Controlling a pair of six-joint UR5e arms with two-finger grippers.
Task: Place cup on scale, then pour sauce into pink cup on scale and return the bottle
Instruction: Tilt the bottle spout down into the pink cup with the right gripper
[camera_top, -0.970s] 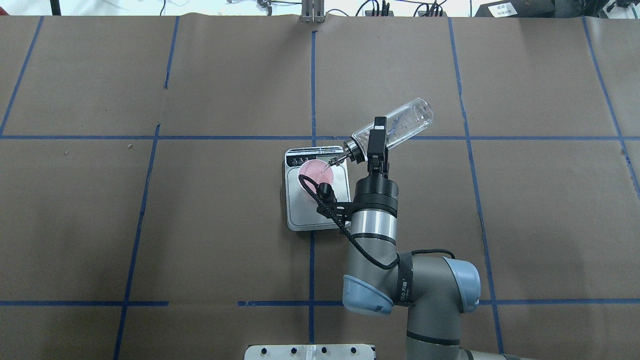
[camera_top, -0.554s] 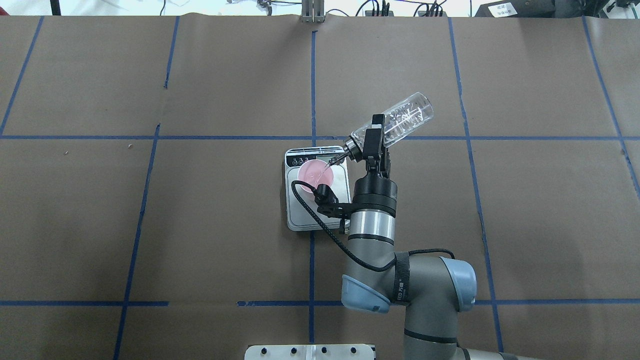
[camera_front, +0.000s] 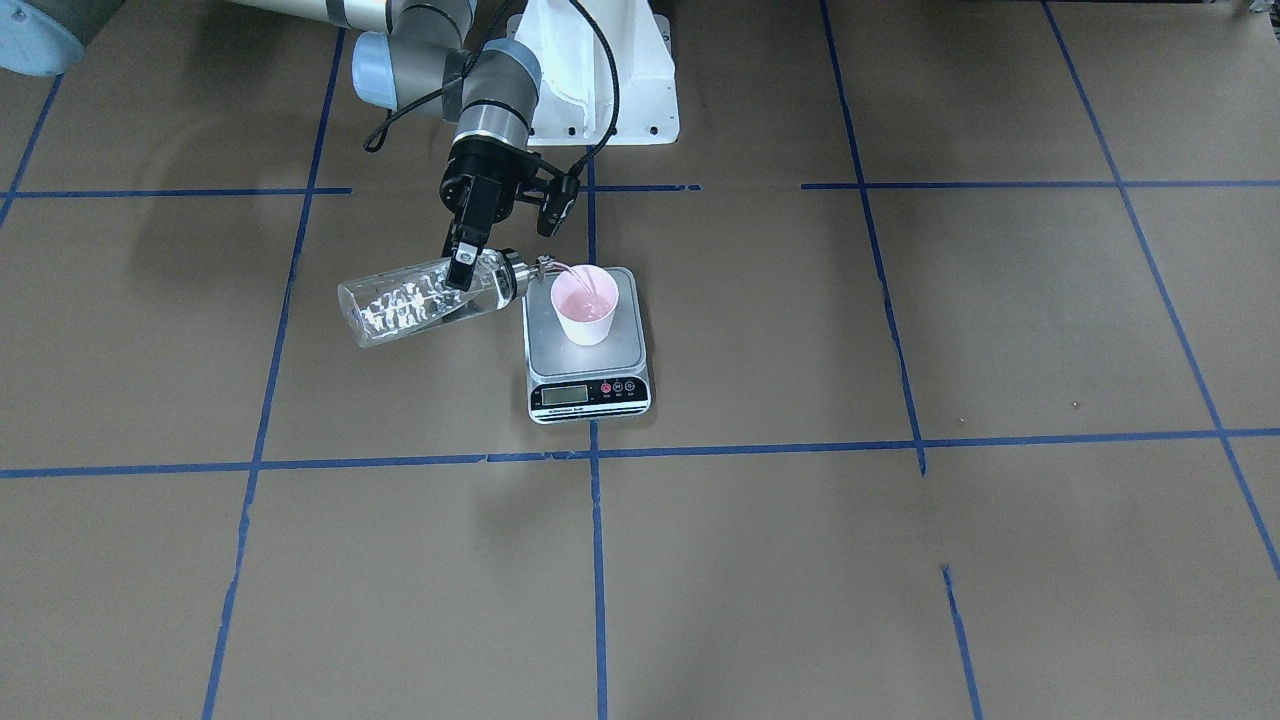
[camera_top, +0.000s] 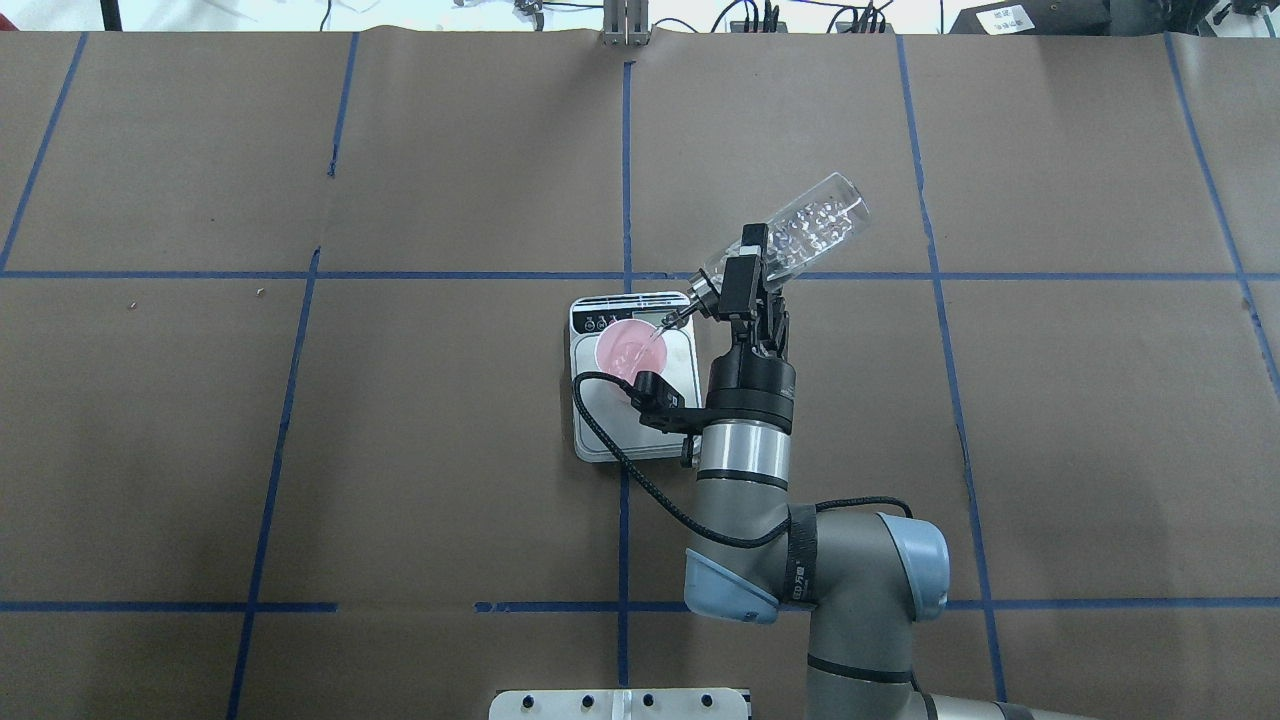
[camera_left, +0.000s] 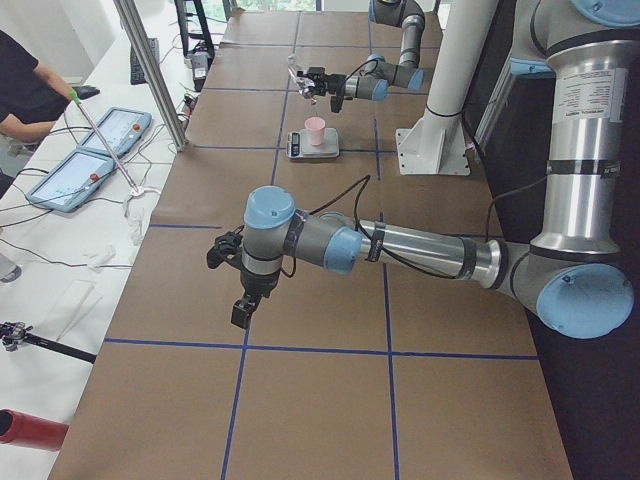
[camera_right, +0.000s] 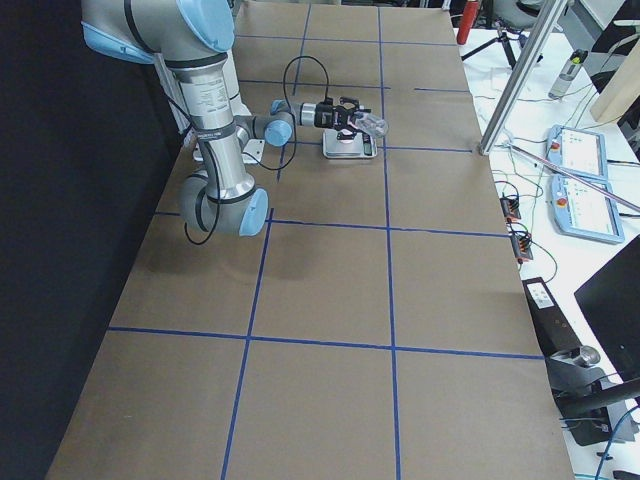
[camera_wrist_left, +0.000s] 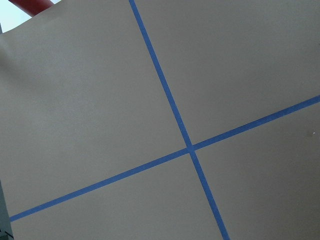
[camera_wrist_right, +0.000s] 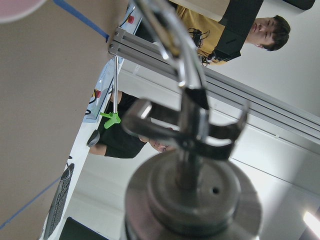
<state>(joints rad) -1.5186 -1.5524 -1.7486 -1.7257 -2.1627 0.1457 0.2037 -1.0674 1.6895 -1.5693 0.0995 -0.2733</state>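
The pink cup (camera_front: 585, 305) (camera_top: 628, 348) stands upright on the silver scale (camera_front: 590, 392) (camera_top: 608, 432) at mid-table. My right gripper (camera_front: 468, 265) (camera_top: 750, 272) is shut on the clear glass bottle (camera_front: 410, 305) (camera_top: 812, 230), gripping it near the neck. The bottle is tipped past level, its base raised, its metal spout (camera_front: 545, 265) (camera_wrist_right: 170, 40) over the cup's rim. A thin stream of clear sauce runs into the cup, and bubbles show inside the glass. My left gripper (camera_left: 243, 312) hangs over bare table far from the scale; whether it is open or shut, I cannot tell.
The robot's white base plate (camera_front: 600, 80) sits behind the scale. Brown paper with blue tape lines (camera_wrist_left: 189, 147) covers the table. A person's arm (camera_left: 25, 95), tablets (camera_left: 75, 175) and an aluminium pole (camera_left: 150, 70) are beyond the far edge.
The right wrist has rolled further, lifting the bottle's base higher. More bubbles show in the glass. The wrist cable has swung lower across the scale. Cup and scale have not moved.
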